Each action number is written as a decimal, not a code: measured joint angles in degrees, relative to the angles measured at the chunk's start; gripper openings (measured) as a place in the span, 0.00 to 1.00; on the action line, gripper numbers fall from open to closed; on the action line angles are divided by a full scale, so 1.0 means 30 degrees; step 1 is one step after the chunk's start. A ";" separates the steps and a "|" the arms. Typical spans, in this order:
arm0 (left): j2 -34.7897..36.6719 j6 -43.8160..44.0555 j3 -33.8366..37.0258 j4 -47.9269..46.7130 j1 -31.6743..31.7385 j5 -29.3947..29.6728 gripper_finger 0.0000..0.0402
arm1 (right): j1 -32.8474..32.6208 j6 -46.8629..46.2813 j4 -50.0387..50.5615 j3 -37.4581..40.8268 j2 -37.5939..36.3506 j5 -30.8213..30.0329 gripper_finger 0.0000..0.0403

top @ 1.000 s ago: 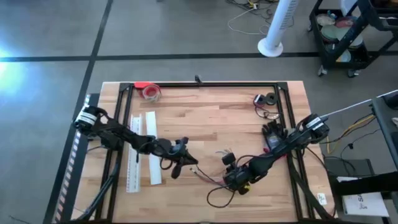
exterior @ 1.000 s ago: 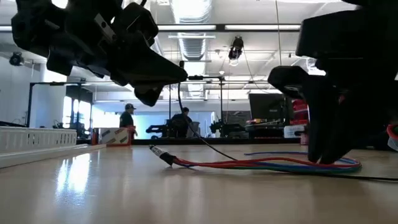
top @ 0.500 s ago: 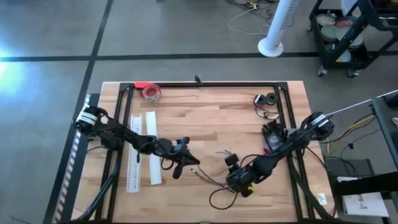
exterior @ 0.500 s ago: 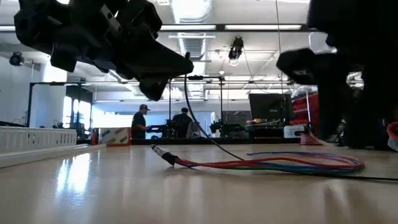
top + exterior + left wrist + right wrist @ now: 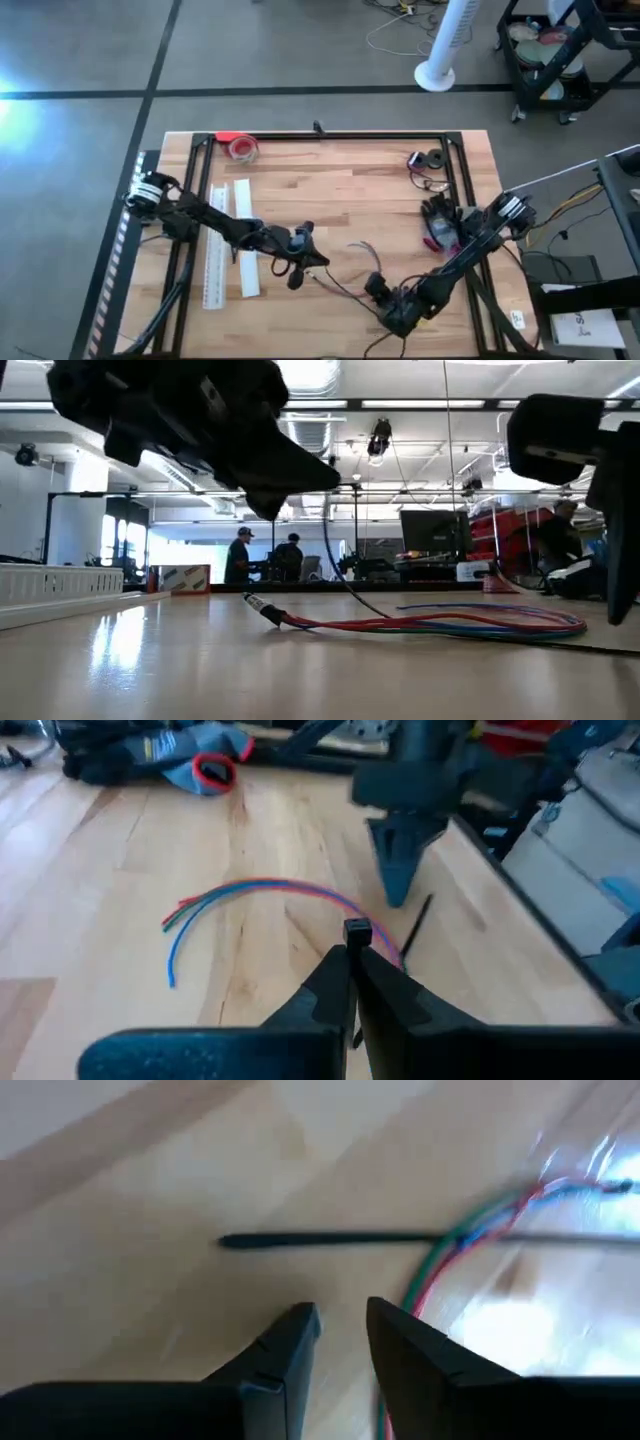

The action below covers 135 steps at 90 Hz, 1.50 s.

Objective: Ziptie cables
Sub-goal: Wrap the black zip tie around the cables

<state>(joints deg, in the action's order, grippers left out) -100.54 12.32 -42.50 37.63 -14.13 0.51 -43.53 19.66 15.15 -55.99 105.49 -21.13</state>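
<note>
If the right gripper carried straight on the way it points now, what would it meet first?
Probably the thin black strip lying flat on the table across its path, just ahead of the right gripper; the cables cross it slightly to one side. Depth is uncertain.

On the bench (image 5: 330, 190), the cables (image 5: 345, 287) lie low at centre frame in the high view, between the 2 arms. The left pincer (image 5: 310, 258) sits just left of them, the right pincer (image 5: 378, 288) just right, near the bench's lower edge. 2 long strips (image 5: 230, 245) lie side by side at left. A tape roll (image 5: 243, 148) rests at upper left. A glove (image 5: 440, 222) lies at right.
</note>
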 joint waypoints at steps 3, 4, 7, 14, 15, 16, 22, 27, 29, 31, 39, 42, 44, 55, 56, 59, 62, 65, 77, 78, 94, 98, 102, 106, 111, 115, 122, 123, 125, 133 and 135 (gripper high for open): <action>-0.0396 0.0030 -0.0203 -0.0093 0.0000 0.0000 0.00 | -0.0068 0.0393 -0.0304 -0.0007 0.0109 -0.0107 0.23; -0.0515 0.0035 -0.0268 -0.0092 0.0000 0.0000 0.00 | -0.0103 0.0467 -0.0378 -0.0007 0.0136 -0.0151 0.23; -0.0834 0.0037 -0.0471 -0.0088 0.0000 0.0000 0.00 | -0.0167 0.0859 -0.0533 -0.0007 0.0167 -0.0181 0.23; -0.1377 0.0016 -0.0839 -0.0052 0.0022 0.0000 0.00 | -0.0333 0.1561 -0.0625 0.0009 0.0177 -0.0168 0.24; -0.1431 0.0003 -0.0875 -0.0054 0.0026 -0.0004 0.00 | -0.0359 0.1648 -0.0620 0.0020 0.0177 -0.0179 0.24; -0.1481 -0.0007 -0.0906 -0.0058 0.0031 -0.0007 0.00 | -0.0388 0.1713 -0.0596 0.0024 0.0177 -0.0192 0.25; -0.1675 -0.0007 -0.1011 -0.0137 0.0099 -0.0014 0.00 | -0.0631 0.1807 -0.0025 0.0000 0.0117 -0.0274 0.25; -0.1708 -0.0010 -0.1042 -0.0233 0.0144 -0.0004 0.00 | -0.0942 0.1800 0.0784 0.0000 -0.0057 -0.0100 0.26; -0.1708 -0.0014 -0.1053 -0.0226 0.0170 0.0017 0.00 | -0.1124 0.1805 0.1089 0.0007 -0.0116 -0.0038 0.26; -0.1707 -0.0014 -0.1075 -0.0216 0.0194 0.0037 0.00 | -0.1294 0.1808 0.1324 0.0016 -0.0200 -0.0024 0.26; -0.1639 -0.0124 -0.1065 -0.0292 0.0381 0.0080 0.00 | -0.1939 0.2095 0.1698 0.0054 -0.0479 0.0165 0.27; -0.1628 -0.0203 -0.1065 -0.0276 0.0470 0.0100 0.00 | -0.2173 0.2265 0.1589 0.0044 -0.0486 0.0166 0.27; -0.1628 -0.0225 -0.1059 -0.0264 0.0540 0.0114 0.00 | -0.2309 0.2330 0.1528 0.0044 -0.0486 0.0162 0.27; -0.1621 -0.0166 -0.1106 -0.0565 0.0839 0.0180 0.00 | -0.2978 0.2375 0.0608 0.0058 -0.0299 0.0138 0.27; -0.1621 -0.0150 -0.1122 -0.0580 0.0846 0.0185 0.00 | -0.3029 0.2343 0.0517 0.0058 -0.0253 0.0065 0.27; -0.1621 -0.0128 -0.1165 -0.0618 0.0852 0.0189 0.00 | -0.3144 0.2269 0.0215 0.0058 -0.0119 -0.0258 0.27; -0.1643 -0.0109 -0.1214 -0.0600 0.0851 0.0182 0.00 | -0.3240 0.2259 -0.0144 0.0058 0.0032 -0.0633 0.26; -0.1650 -0.0109 -0.1260 -0.0561 0.0838 0.0182 0.00 | -0.3292 0.2320 -0.0600 0.0058 0.0191 -0.0952 0.26; -0.1664 0.0037 -0.1305 -0.0737 0.0838 0.0175 0.00 | -0.3365 0.3692 -0.2383 0.0050 0.0926 -0.2359 0.27; -0.1674 0.0067 -0.1305 -0.0735 0.0838 0.0175 0.00 | -0.3367 0.3891 -0.2480 0.0047 0.0975 -0.2468 0.27; -0.1848 0.0202 -0.1413 -0.0733 0.0838 0.0182 0.00 | -0.3228 0.4590 -0.2759 0.0022 0.1357 -0.3446 0.28; -0.1969 0.0211 -0.1491 -0.0760 0.0838 0.0175 0.00 | -0.3223 0.4602 -0.2979 0.0022 0.1357 -0.3511 0.28; -0.2060 0.0208 -0.1583 -0.0759 0.0838 0.0172 0.00 | -0.3198 0.4677 -0.3169 0.0044 0.1317 -0.3531 0.27; -0.2168 0.0204 -0.1668 -0.0745 0.0838 0.0168 0.00 | -0.3166 0.4692 -0.3313 0.0065 0.1289 -0.3525 0.26; -0.2353 0.0200 -0.1818 -0.0688 0.0838 0.0163 0.00 | -0.3084 0.4687 -0.3448 0.0080 0.1292 -0.3508 0.24; -0.2490 0.0182 -0.1865 -0.0752 0.0829 0.0124 0.00 | -0.3007 0.4602 -0.3459 0.0080 0.1292 -0.3511 0.23; -0.2715 0.0154 -0.2072 -0.0754 0.0800 -0.0019 0.00 | -0.2848 0.4303 -0.3507 0.0098 0.1292 -0.3694 0.20; -0.2743 0.0148 -0.2084 -0.0744 0.0793 -0.0024 0.00 | -0.2814 0.4256 -0.3525 0.0102 0.1292 -0.3750 0.20; -0.2805 0.0140 -0.2119 -0.0712 0.0781 -0.0033 0.00 | -0.2744 0.4168 -0.3557 0.0109 0.1292 -0.3802 0.19; -0.2960 0.0077 -0.2227 -0.0737 0.0758 -0.0172 0.00 | -0.2459 0.3920 -0.3708 0.0109 0.1270 -0.3993 0.16; -0.3011 0.0073 -0.2278 -0.0742 0.0746 -0.0194 0.00 | -0.2402 0.3916 -0.3737 0.0109 0.1270 -0.4020 0.15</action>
<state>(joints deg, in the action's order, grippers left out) -109.58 12.53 -49.33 35.40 -11.89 -0.07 -50.73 31.41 3.94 -55.66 109.30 -33.19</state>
